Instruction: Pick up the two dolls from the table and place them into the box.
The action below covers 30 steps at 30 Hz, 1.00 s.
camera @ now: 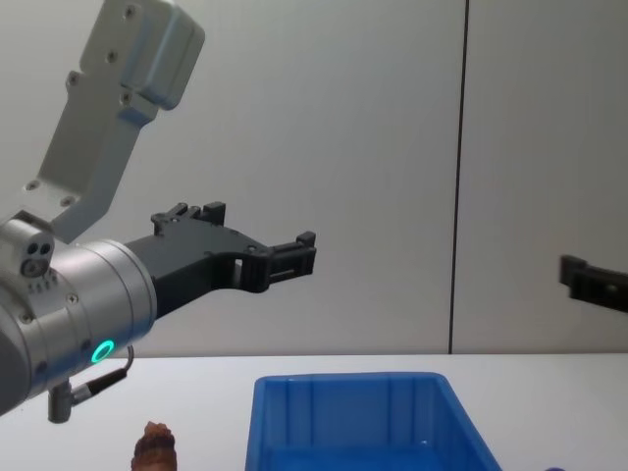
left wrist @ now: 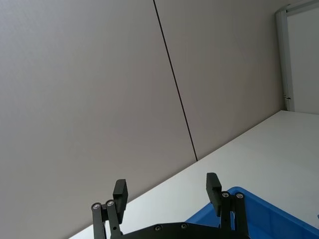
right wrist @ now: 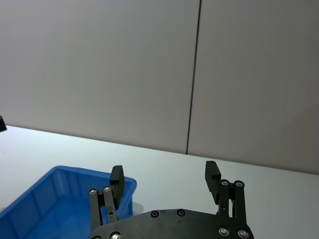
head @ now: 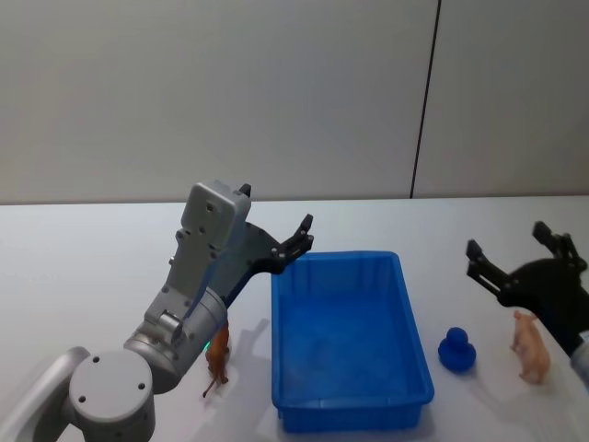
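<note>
Grey and bulky, the left arm's joint fills the 7 o'clock corner of the head view, and from it the arm rises toward the box (head: pixel 345 341). At its tip the left gripper (head: pixel 302 241) hangs in the air at about 11 o'clock of the box, near the far left corner, with both fingers spread wide and nothing between them. From the chest camera it (camera: pixel 260 231) sits well above the table, level with the wall behind.

Just beside the box at 9 o'clock stands the reddish-brown doll (head: pixel 218 359), upright on the white table (head: pixel 92 267) and partly hidden by the left arm.

At 3 o'clock of the box lies a small blue toy (head: pixel 457 350), close to the rim but apart from it. Farther out along the same line stands the pale pink doll (head: pixel 531 345), upright on its own.

At 2 o'clock of the box the right gripper (head: pixel 506 241) hovers, its fingers parted and empty, with the pink doll at its 5 o'clock. The box itself holds neither of the 2 dolls.
</note>
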Motion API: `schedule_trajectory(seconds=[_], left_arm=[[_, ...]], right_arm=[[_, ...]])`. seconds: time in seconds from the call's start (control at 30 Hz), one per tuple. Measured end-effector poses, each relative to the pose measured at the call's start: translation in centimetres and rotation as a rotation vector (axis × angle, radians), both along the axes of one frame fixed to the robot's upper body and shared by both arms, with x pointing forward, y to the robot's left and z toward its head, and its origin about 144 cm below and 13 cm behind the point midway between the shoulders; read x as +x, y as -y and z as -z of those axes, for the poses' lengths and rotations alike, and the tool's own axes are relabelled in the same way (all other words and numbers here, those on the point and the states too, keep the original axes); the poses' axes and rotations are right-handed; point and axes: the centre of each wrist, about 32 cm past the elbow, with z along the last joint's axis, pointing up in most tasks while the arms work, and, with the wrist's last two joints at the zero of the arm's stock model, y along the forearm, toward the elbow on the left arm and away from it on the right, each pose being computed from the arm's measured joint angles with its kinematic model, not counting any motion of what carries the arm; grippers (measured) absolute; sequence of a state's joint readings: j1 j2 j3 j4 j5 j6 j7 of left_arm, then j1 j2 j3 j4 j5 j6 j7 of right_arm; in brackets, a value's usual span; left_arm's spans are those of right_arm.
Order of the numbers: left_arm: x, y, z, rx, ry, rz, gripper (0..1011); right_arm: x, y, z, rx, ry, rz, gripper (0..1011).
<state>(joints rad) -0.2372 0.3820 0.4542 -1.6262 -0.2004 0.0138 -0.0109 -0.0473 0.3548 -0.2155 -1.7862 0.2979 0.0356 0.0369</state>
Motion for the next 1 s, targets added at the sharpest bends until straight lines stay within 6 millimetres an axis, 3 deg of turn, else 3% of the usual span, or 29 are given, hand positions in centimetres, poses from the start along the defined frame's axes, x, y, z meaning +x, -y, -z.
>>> schedule_trajectory(seconds=[0.63, 1.0], left_arm=[[0.0, 0.0, 0.0, 0.0, 0.0, 0.0, 1001], [0.0, 0.0, 0.0, 0.0, 0.0, 0.0, 1001]], right_arm=[[-5.0, 2.6, 1.7, -0.021, -0.184, 0.191, 1001], [-4.6, 3.3, 2.5, -0.045, -0.307, 0.251, 1001]])
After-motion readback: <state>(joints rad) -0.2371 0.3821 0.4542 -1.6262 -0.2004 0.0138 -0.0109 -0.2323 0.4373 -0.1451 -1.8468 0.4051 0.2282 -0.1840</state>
